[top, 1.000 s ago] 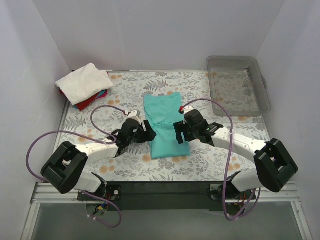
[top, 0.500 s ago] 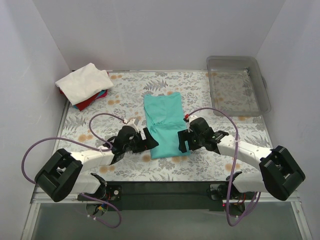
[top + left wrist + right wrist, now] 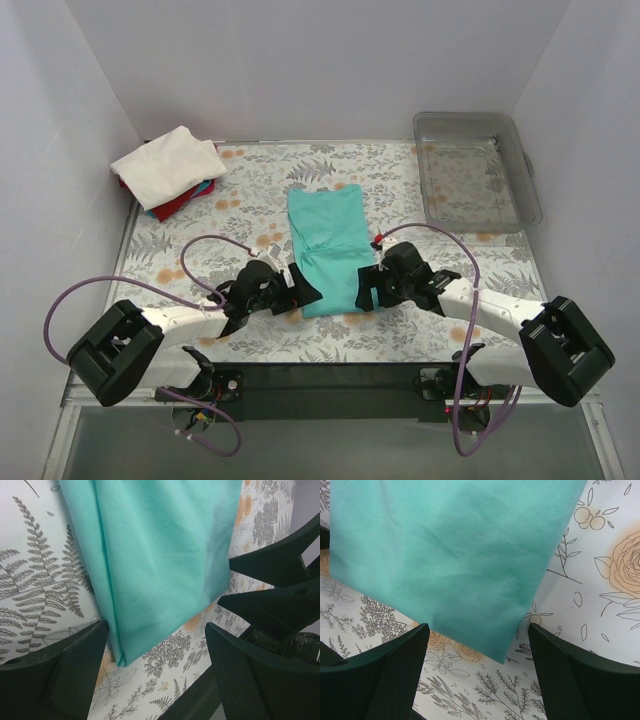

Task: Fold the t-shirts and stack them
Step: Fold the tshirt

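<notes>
Both arms have drawn down toward the bottom of the top view since a second ago, so the left jaws and right jaws have slid from the sides of the teal t-shirt to its lower corners; the shirt itself lies where it lay.

Left jaws stand open and grip nothing. In the left wrist view a folded corner of the teal t-shirt points down between them, its edge just beside the jaw at the lower left. The other arm's black jaws show at the right edge of that view.

Right jaws stand open too, with nothing held. In the right wrist view the shirt's other lower corner hangs into the gap between them, flat on the floral worktop.

From above, the left arm and right arm reach in from the lower corners of the frame. The shirt is folded into a long strip at the centre of the worktop. At the upper left sits a stack: a white t-shirt on top, with a blue t-shirt and a red t-shirt under it. A clear grey plastic tray stands at the upper right, well apart.
</notes>
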Robot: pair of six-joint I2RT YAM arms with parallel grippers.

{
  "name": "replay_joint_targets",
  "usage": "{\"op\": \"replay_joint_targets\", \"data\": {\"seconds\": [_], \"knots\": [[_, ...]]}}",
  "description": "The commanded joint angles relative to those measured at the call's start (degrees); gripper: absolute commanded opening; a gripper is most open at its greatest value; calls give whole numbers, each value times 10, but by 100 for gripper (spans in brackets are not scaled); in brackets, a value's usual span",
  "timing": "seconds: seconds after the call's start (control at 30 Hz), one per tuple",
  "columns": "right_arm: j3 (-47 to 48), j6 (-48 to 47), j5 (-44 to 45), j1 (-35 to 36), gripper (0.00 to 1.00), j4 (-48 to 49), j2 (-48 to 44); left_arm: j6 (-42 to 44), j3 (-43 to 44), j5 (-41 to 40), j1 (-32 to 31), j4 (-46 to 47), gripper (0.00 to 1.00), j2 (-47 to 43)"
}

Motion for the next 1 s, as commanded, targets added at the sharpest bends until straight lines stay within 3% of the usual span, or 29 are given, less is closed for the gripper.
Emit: {"op": "replay_joint_targets", "data": {"seconds": [0.0, 0.47, 0.63, 0.87, 0.97], "knots": [[-20, 19, -7, -2, 73, 6, -13, -23, -24, -5, -21, -64, 73, 7], [-40, 27, -3, -5, 70, 0, -33, -45, -41, -60, -51, -124, 67, -8], [-44, 31, -14, -5, 58, 8, -30, -52, -39, -70, -60, -120, 65, 18], [-51, 34, -30, -5, 40, 27, -20, -53, -37, -76, -70, -121, 46, 41], [-54, 36, -31, -5, 26, 27, -15, -54, -36, -77, -71, -122, 34, 50]]}}
